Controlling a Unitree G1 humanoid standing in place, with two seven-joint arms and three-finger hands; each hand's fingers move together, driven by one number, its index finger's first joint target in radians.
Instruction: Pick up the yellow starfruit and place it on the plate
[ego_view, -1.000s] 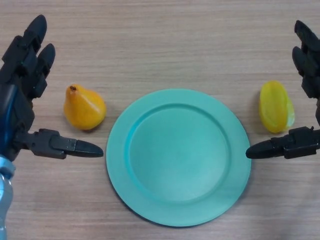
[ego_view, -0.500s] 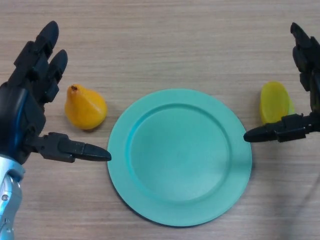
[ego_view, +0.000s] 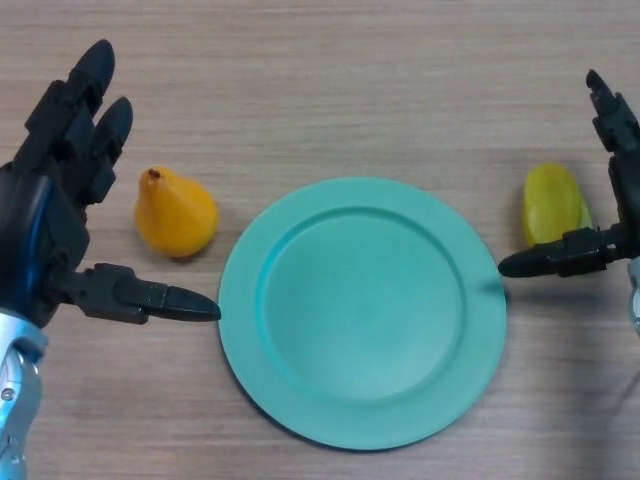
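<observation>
One yellow starfruit lies on the wooden tabletop just right of the single teal plate, not yet taken. The right hand stands around it, fingers straight and thumb spread, clasping nothing; the thumb crosses the fruit's near end. Judged light, firm, waxy and ridged, so likely to slip; a hold across its middle, thumb opposing fingers, seems soundest. One orange pear sits left of the plate. The left hand hovers beside the pear, fingers extended, empty.
</observation>
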